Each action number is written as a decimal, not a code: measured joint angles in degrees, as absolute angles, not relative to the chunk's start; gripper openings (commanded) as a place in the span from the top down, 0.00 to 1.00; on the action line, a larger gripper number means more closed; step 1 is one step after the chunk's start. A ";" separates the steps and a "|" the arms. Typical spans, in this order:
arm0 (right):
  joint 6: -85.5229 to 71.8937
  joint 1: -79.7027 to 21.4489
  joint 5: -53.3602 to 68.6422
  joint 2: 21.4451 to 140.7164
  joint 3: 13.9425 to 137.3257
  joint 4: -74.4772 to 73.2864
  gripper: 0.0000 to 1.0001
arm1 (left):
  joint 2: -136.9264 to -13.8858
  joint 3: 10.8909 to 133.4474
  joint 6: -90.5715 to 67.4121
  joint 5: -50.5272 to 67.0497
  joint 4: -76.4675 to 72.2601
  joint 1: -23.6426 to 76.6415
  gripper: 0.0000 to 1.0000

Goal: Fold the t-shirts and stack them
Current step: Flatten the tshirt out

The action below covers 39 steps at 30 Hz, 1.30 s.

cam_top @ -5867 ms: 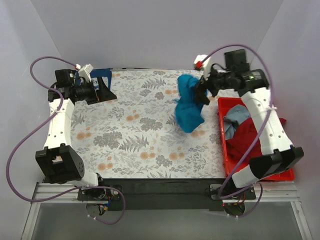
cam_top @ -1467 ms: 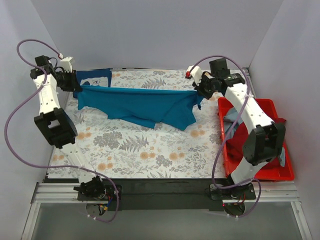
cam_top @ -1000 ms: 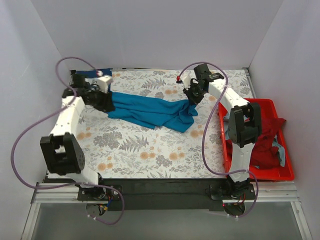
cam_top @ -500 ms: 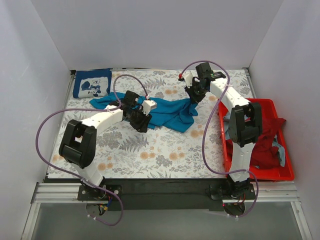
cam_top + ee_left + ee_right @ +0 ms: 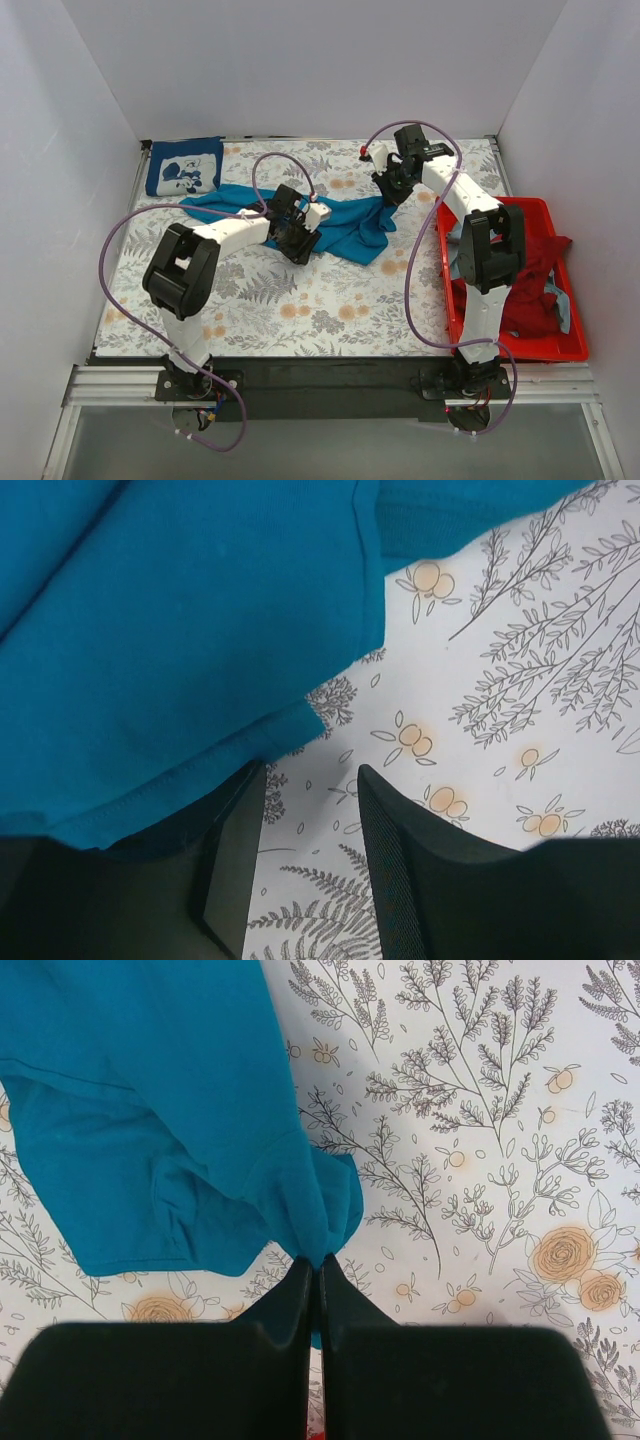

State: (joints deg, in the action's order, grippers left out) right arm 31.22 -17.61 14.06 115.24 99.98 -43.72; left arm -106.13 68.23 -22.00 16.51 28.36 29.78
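Floral-printed cloth covers the bench (image 5: 330, 300), with plain pale walls (image 5: 320, 70) on three sides.

In the right wrist view the right jaws are pressed together, clamped on a bunched fold of the teal t-shirt (image 5: 150, 1110). Cloth spreads from that pinch up and to the left, over the printed bench. The dark fingers (image 5: 285, 1315) meet with no gap between them.

In the left wrist view the left jaws stand apart, and bare bench shows in the gap. The stitched hem of the teal t-shirt lies against the tip of one finger (image 5: 235, 870). The other finger (image 5: 395, 860) is clear of the cloth. Nothing is gripped.

From above, the teal t-shirt lies crumpled in a long band across the far middle of the bench. The left arm (image 5: 240, 230) reaches over its near edge at the centre. The right arm (image 5: 440, 185) holds its far right end.

A folded navy t-shirt (image 5: 184, 167) with a white print lies flat in the far left corner, right up against the teal one. At the right edge stands a red bin (image 5: 560, 350) holding a dark red t-shirt (image 5: 535, 275) and some pale blue-grey cloth (image 5: 566, 306). Purple cables (image 5: 120, 260) loop from both arms.
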 measured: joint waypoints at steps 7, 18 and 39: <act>31.24 -17.47 14.09 115.24 99.96 -43.72 0.99 | -108.14 70.70 -22.96 14.35 26.94 31.14 0.59; 31.33 -17.34 14.09 115.24 99.96 -43.72 0.99 | -110.08 71.90 -22.96 11.55 24.99 31.77 0.92; 42.44 -19.40 14.55 112.84 93.01 -52.21 0.96 | -83.37 59.46 8.67 20.51 64.49 18.39 1.00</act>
